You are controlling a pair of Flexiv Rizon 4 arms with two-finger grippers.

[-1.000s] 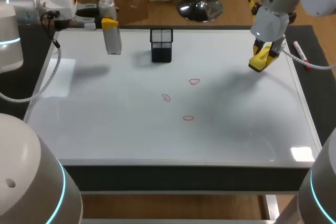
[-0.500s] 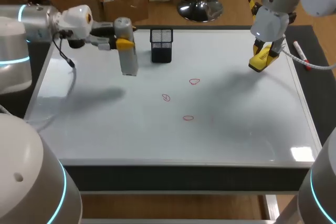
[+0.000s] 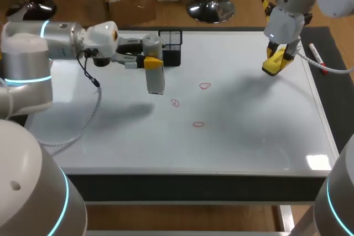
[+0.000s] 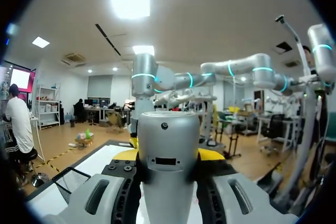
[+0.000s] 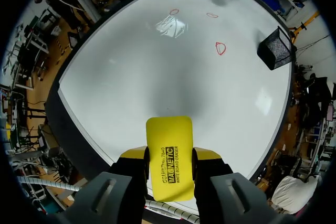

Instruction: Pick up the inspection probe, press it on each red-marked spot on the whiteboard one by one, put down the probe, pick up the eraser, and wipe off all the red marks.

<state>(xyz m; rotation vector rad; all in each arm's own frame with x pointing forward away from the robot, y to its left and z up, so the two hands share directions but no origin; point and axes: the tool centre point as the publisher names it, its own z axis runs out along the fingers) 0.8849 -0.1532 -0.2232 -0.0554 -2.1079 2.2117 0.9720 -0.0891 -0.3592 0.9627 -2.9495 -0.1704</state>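
Two arms are entered, left to right. Left gripper [image 3: 153,62]: its fingers are clamped on the grey inspection probe [image 3: 156,81], which is held upright above the whiteboard [image 3: 249,136], just left of the marks. Black mesh basket [image 3: 172,40]: stood at the board's far edge behind the probe; its contents cannot be made out. Three red marks [image 3: 175,103]: drawn mid-board. Right gripper [image 5: 169,157]: its fingers are closed on the yellow eraser [image 5: 168,135], held above the board's far right. Marker [image 3: 315,53]: laid on the dark bench [image 3: 329,40] beside the board.
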